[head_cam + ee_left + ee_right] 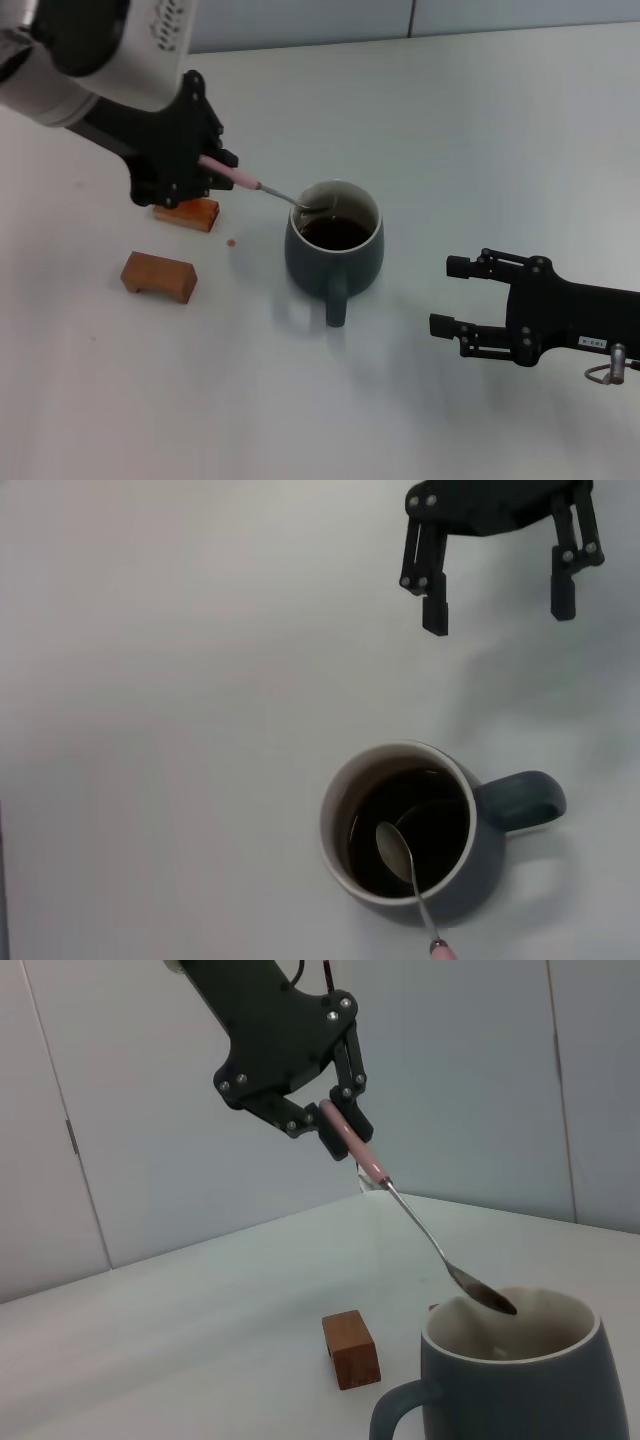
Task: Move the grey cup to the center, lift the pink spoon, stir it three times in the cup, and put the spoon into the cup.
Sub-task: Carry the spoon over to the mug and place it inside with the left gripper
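The grey cup (335,258) stands on the white table near the middle, handle toward me, with dark liquid inside. It also shows in the left wrist view (525,800) and the right wrist view (520,1390). My left gripper (212,165) is to the left of the cup and above it, shut on the handle of the pink spoon (238,177). The spoon (420,1230) slants down, and its silver bowl (393,848) sits at rim height over the cup's mouth. My right gripper (455,295) is open and empty, to the right of the cup.
Two brown wooden blocks lie left of the cup: one (160,276) nearer me, the other (187,213) under the left gripper. A small reddish speck (231,242) lies between them and the cup. The table's far edge meets a pale wall.
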